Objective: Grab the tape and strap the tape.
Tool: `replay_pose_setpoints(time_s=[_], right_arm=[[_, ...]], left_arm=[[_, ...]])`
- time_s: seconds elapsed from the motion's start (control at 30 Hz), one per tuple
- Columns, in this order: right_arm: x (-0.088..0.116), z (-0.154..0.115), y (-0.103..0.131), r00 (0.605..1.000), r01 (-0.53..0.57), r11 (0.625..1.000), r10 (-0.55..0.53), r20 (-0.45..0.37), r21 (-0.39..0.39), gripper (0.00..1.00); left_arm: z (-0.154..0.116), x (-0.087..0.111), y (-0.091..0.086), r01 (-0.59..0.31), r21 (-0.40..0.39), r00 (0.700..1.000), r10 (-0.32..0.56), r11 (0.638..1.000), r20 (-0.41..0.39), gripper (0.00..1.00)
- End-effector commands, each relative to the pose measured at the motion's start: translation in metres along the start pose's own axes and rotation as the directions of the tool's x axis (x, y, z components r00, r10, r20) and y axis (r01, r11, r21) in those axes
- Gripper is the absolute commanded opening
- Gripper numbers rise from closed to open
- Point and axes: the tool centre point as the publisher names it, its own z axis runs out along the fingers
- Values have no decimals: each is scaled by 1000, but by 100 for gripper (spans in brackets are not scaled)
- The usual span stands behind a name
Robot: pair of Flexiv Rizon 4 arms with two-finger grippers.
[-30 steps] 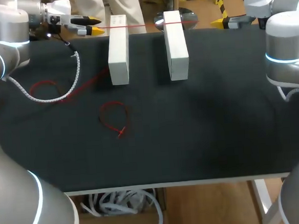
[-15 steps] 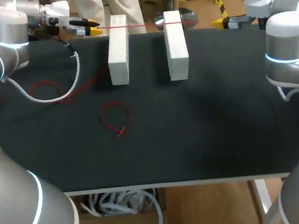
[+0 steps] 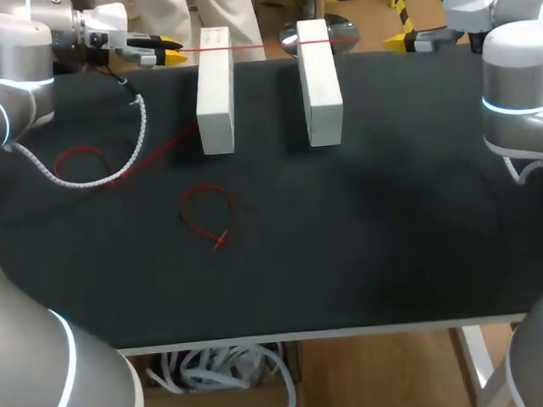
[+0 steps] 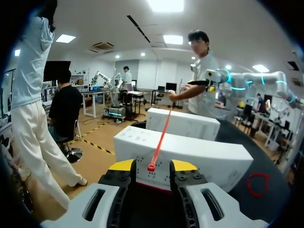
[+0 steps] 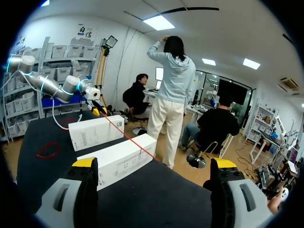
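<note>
**Tape across the boxes, left hand at its end**

The red tape (image 4: 161, 135) runs in a straight line across the tops of the left box (image 3: 215, 96) and the right box (image 3: 320, 84). Both are white and stand side by side at the far edge of the bench (image 3: 393, 214).

The left hand (image 4: 152, 165) is off the far left corner, just beside the left box. Its fingers are spread, and the tape's end sits in the gap between the yellow tips. In the left wrist view a little space shows on each side of that end, so neither finger presses it.

The right hand (image 5: 154, 164) is off the far right of the bench, fingers spread wide with nothing in them. The right box and the tape's other end lie ahead of it, well apart from the tips.

A closed red loop (image 3: 220, 237) lies flat on the bench, nearer the front than the left box. A second red strand (image 3: 156, 153) lies to the left, passing under the left arm's white coiled cable (image 3: 139, 129).
</note>
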Motion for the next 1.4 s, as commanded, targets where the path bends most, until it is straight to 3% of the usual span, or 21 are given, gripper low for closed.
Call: replay_pose_setpoints(time_s=[0.03,0.13,0.17,0.43,0.5,0.93,1.0,1.3,1.37,1.4], right_arm=[[0,0,0,1000,0,1000,0,-1,0,100],[0,0,0,1000,0,1000,0,-1,0,100],[0,0,0,1000,0,1000,0,-1,0,100],[0,0,0,1000,0,1000,0,-1,0,100],[0,0,0,1000,0,1000,0,-1,0,100],[0,0,0,1000,0,1000,0,-1,0,100],[0,0,0,1000,0,1000,0,-1,0,100],[0,0,0,1000,0,1000,0,-1,0,100],[0,0,0,1000,0,1000,0,-1,0,100],[0,0,0,1000,0,1000,0,-1,0,100]], left_arm=[[3,-9,3,4,3,985,-3,1000,-173,31],[2,-8,3,9,6,984,-8,1000,-178,27],[2,-8,3,10,6,984,-9,1000,-177,17],[-1,-10,4,6,0,985,-6,1000,-171,25],[-1,-10,4,5,-1,985,-5,1000,-170,19],[-3,-9,5,13,2,986,-12,1000,-167,21],[-3,-9,5,14,3,986,-13,1000,-167,14],[-2,-7,4,19,4,986,-18,1000,-168,17],[-2,-7,4,19,4,985,-18,1000,-169,7],[-2,-7,4,20,3,985,-19,1000,-169,8]])
